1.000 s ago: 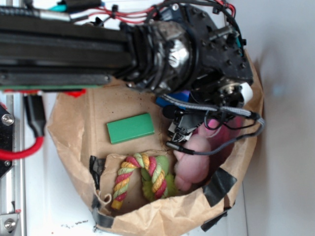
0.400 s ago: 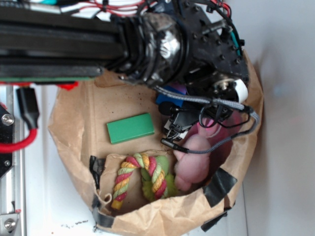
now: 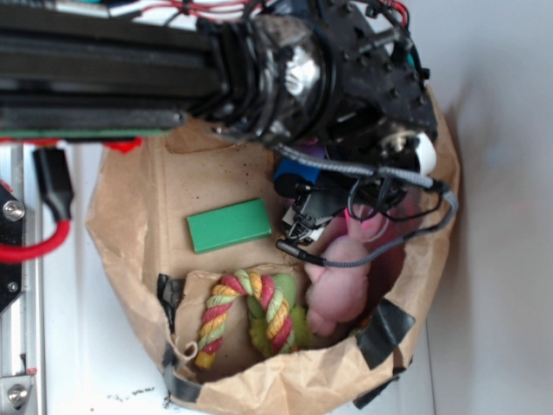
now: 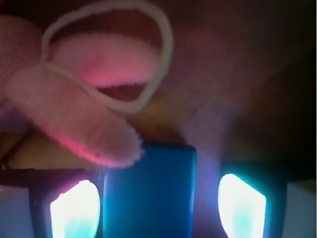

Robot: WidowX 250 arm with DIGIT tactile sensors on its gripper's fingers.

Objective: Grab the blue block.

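Note:
The blue block [image 4: 148, 193] lies flat between my gripper's two lit fingers in the wrist view. My gripper [image 4: 158, 203] is open. The left finger [image 4: 74, 210] sits right beside the block, and the right finger [image 4: 241, 206] stands apart from it with a gap. A pink plush ear [image 4: 74, 124] overlaps the block's far left corner. In the exterior view only a small piece of the blue block [image 3: 288, 175] shows under the black wrist [image 3: 346, 86]; the fingers themselves are hidden there.
Everything sits inside a brown paper bag [image 3: 130, 233] with black tape patches [image 3: 386, 320]. A green flat block [image 3: 229, 225] lies to the left, a striped rope toy [image 3: 246, 307] in front, and a pink plush toy [image 3: 341, 285] right beside the gripper.
The wrist has shifted slightly left over the blue block, covering more of it. The grey cable has moved left across the plush toy. The other objects have not moved.

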